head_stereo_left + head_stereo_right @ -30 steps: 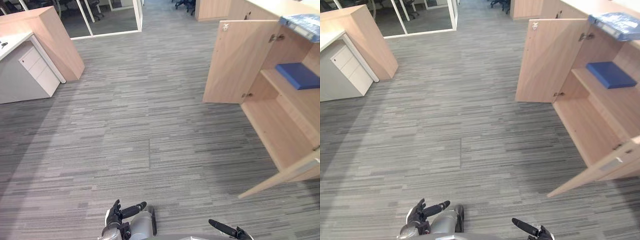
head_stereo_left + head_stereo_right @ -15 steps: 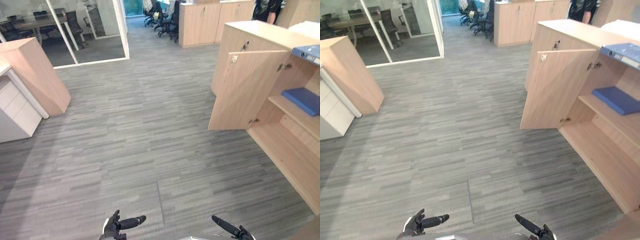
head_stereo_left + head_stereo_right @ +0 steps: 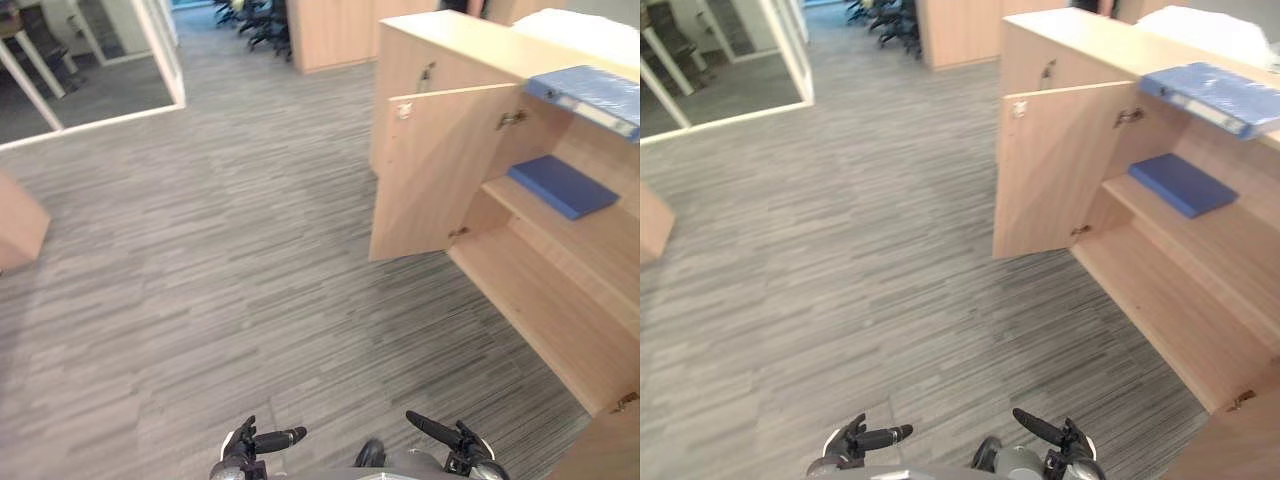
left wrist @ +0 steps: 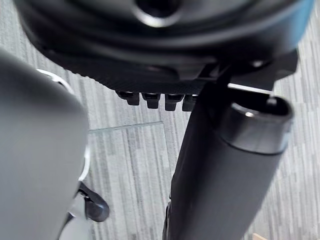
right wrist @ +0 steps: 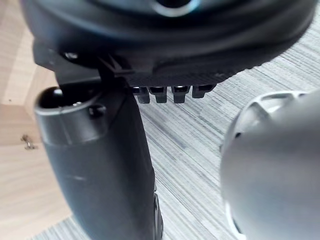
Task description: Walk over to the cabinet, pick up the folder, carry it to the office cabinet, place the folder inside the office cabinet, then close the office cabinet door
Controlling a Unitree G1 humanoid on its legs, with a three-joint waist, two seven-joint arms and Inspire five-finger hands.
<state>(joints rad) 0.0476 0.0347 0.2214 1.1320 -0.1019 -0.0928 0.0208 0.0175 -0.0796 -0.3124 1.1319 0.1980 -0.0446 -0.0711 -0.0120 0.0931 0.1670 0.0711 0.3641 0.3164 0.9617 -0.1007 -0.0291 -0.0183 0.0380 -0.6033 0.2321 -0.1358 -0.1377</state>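
Grey carpeted floor [image 3: 200,300] spreads before us. Nearest, our left hand [image 3: 240,450] and right hand [image 3: 462,450] hang low, fingers straight and apart, holding nothing. Farther right, the cabinet [image 3: 470,45] stands with its door [image 3: 430,170] open. A dark blue folder [image 3: 562,186] lies on its shelf [image 3: 610,238], and a lighter blue binder [image 3: 590,95] lies at the top's front edge.

Head stereo pair looking steeply down, both eyes sharing the carpeted floor [image 3: 200,260] and cabinet [image 3: 440,170] at right, wrist cameras very close behind left hand [image 4: 225,175] and right hand [image 5: 95,165], facing the floor.
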